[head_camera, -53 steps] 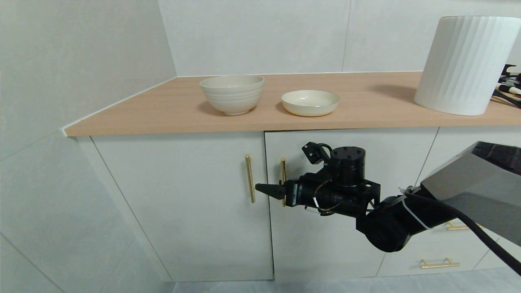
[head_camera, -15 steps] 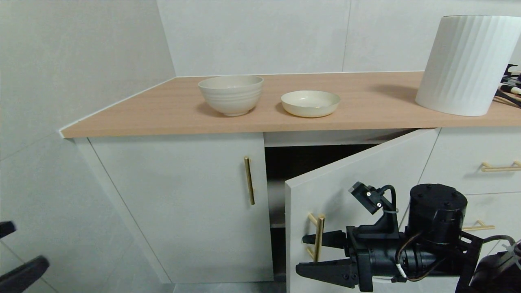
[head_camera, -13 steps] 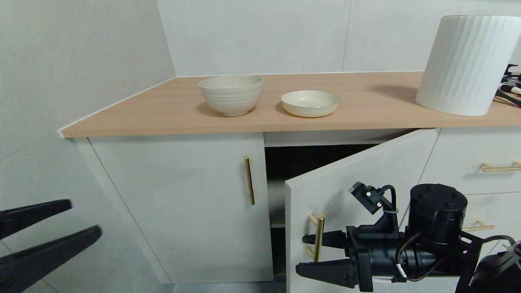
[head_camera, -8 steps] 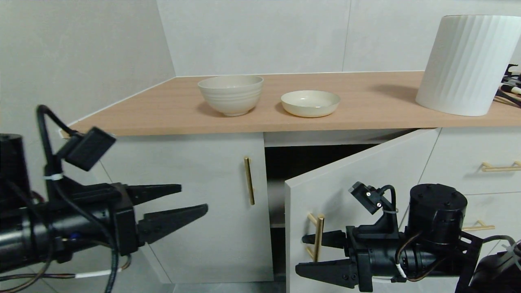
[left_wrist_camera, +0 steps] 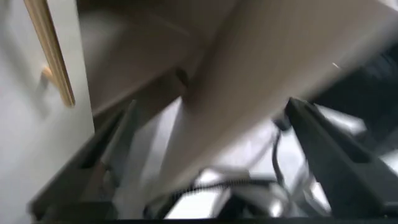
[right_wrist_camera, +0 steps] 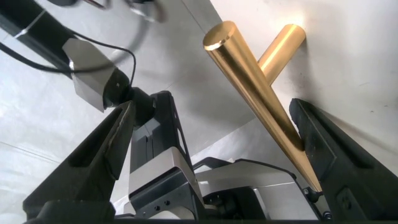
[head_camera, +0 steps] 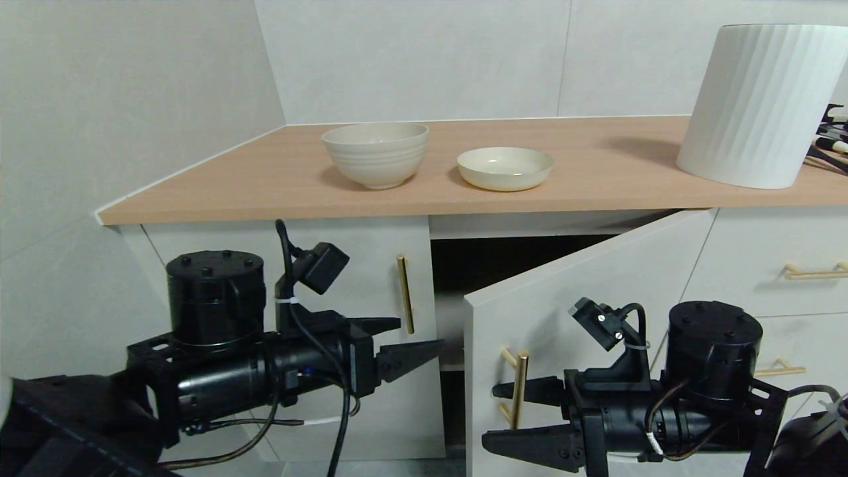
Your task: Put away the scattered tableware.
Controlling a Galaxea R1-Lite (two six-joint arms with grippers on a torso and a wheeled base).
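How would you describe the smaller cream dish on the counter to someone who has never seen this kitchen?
Find the long wooden countertop. Two cream dishes sit apart on it; take the one nearer the tall white ribbed container. This shallow dish is low, wide and smooth-sided, while its neighbour, the bowl, is deep with ribbed sides.

The tabletop [head_camera: 596, 165] shows matt wood grain. The bowl [head_camera: 375, 154] and the shallow dish [head_camera: 505, 167] look like smooth, softly glossy ceramic. The door handle [right_wrist_camera: 249, 87] is polished golden metal; the open door [head_camera: 596, 291] is matt, as is the ribbed white container [head_camera: 755, 106]
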